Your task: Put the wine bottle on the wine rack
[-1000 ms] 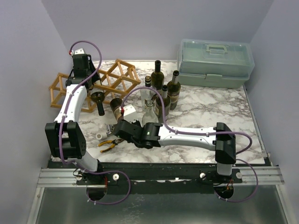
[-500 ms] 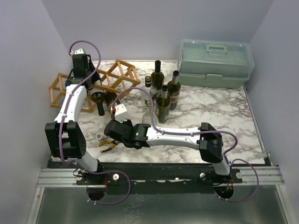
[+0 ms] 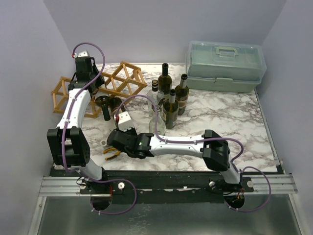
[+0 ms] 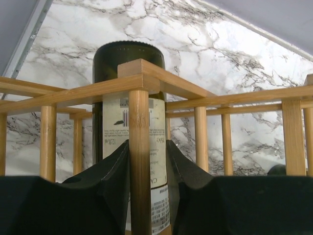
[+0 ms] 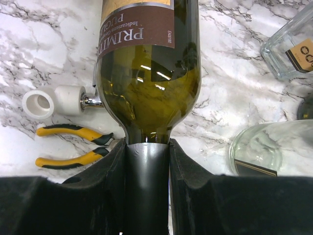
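Observation:
The wine rack, a light wooden lattice, lies at the back left. A dark bottle with a white label rests in it. My left gripper is at the rack, its jaws open around one upright stick; the left pad touches the stick and a gap shows on the right. My right gripper is shut on the neck of a green wine bottle with a brown label. In the top view this bottle is just in front of the rack, its base pointing away from my right gripper.
Several upright bottles stand at mid-table, two clear ones close to my right wrist. Yellow-handled pliers and a white-handled tool lie on the marble under the held bottle. A translucent toolbox sits at the back right.
My right arm has stretched to the left, carrying the wine bottle toward the rack. The left jaws have narrowed around the rack stick.

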You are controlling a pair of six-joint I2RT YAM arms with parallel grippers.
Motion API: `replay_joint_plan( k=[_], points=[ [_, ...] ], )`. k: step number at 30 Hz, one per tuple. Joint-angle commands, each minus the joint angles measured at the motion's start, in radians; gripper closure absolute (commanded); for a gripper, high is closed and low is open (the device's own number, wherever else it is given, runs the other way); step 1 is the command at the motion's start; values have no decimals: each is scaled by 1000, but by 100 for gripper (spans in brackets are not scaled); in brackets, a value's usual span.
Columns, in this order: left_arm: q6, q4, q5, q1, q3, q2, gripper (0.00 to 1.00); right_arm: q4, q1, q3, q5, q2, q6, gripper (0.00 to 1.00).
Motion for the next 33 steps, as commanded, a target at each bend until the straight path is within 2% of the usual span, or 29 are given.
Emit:
replay_joint_plan(
  k=[1, 8, 13, 22, 27, 33],
  points=[
    [-6, -57, 39, 6, -26, 9, 66, 159, -23, 16, 138, 8, 6, 100],
    [-5, -57, 39, 9, -26, 11, 67, 168, -34, -34, 150, -8, 20, 100],
    [-3, -59, 50, 13, -25, 14, 72, 182, -41, -72, 150, -24, 18, 99],
    [11, -62, 62, 14, -23, 15, 80, 361, -68, -144, 114, -35, -99, 99],
    [17, -61, 69, 15, -23, 17, 86, 440, -75, -134, 116, -31, -161, 99],
    [17, -67, 69, 18, -16, 26, 93, 456, -78, -93, 126, -27, -193, 99]
  ],
)
